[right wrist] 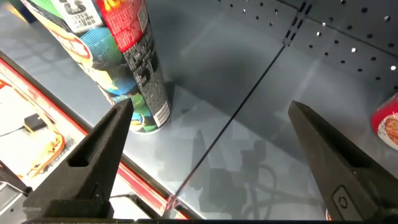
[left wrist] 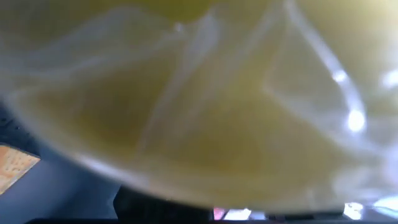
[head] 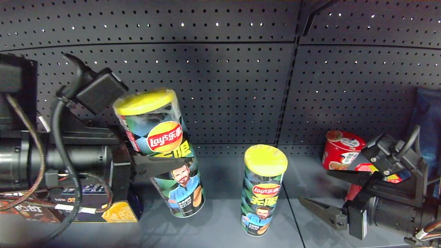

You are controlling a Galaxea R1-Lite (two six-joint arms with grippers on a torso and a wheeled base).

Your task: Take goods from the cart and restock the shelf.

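Left gripper [head: 165, 164]: jaws clamped on the tilted chip can [head: 162, 119] mid-body, base near the shelf [head: 224, 196].
Right gripper [head: 315, 187]: jaws wide apart, empty.
Handling: likely light, stiff, slick tube; hold mid-body.

Dim, uneven light. Bright pinpricks come through pegboard [head: 220, 69] holes, upper frame. Soft shadow lies on the shelf [head: 220, 213] left of the standing can [head: 263, 193]. White glare streaks cross the yellow lid [left wrist: 186, 124], right side. Pegboard seams bow toward the frame edges.
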